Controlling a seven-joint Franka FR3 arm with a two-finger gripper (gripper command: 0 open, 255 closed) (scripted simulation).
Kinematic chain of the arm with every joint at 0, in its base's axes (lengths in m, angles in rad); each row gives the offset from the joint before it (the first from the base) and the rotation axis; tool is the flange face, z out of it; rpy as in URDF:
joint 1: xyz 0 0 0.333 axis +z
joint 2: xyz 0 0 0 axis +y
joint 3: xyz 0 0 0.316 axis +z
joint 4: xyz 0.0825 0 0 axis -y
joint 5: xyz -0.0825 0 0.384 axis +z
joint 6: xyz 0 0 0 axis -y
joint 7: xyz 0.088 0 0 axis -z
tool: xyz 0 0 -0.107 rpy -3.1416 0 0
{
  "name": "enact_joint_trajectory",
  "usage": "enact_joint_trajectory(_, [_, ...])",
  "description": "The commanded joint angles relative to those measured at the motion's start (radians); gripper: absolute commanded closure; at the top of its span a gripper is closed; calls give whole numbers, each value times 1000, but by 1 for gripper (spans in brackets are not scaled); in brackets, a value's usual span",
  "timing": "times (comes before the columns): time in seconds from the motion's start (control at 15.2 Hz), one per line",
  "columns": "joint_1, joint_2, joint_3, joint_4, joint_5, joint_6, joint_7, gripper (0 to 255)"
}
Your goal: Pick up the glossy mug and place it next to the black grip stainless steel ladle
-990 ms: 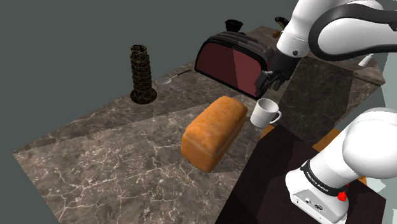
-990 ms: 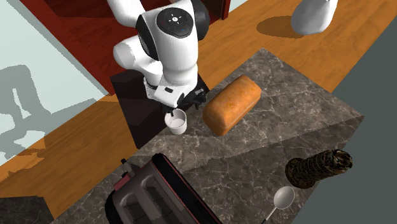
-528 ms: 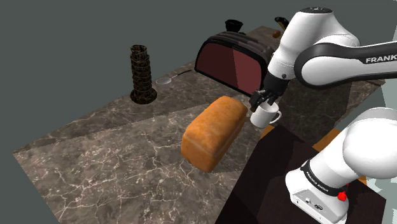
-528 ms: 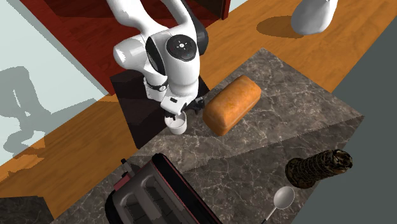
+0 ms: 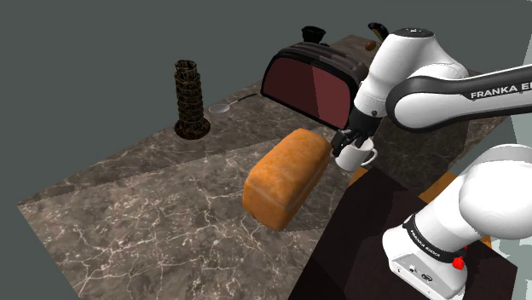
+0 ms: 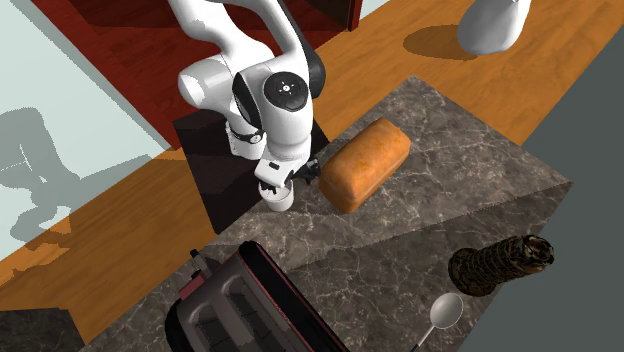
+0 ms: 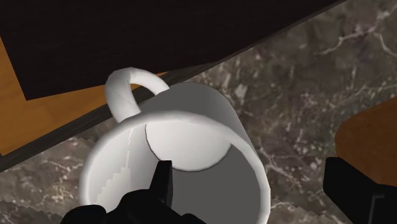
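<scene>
One white mug (image 7: 191, 121), upright on marbled surface (image 5: 145, 204), near bread loaf (image 5: 286, 177); jaws apart, one finger (image 7: 162, 188) inside the rim, the other outside.

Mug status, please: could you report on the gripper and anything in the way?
Gripper open, one of its jaws inside white mug, one outside. Mug upright on counter. Route to ladle runs between bread loaf and toaster.
</scene>
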Motion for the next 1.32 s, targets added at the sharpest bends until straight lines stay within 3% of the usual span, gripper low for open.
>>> enact_joint_trajectory(0.0, [0, 1, 0, 0, 0, 1, 0, 0])
enact_joint_trajectory(0.2, [0, 1, 0, 0, 0, 1, 0, 0])
enact_joint_trajectory(0.26, [0, 1, 0, 0, 0, 1, 0, 255])
enact_joint_trajectory(0.86, [0, 1, 0, 0, 0, 1, 0, 255])
enact_joint_trajectory(1.25, [2, -58, -7, 54, 0, -112, -8, 255])
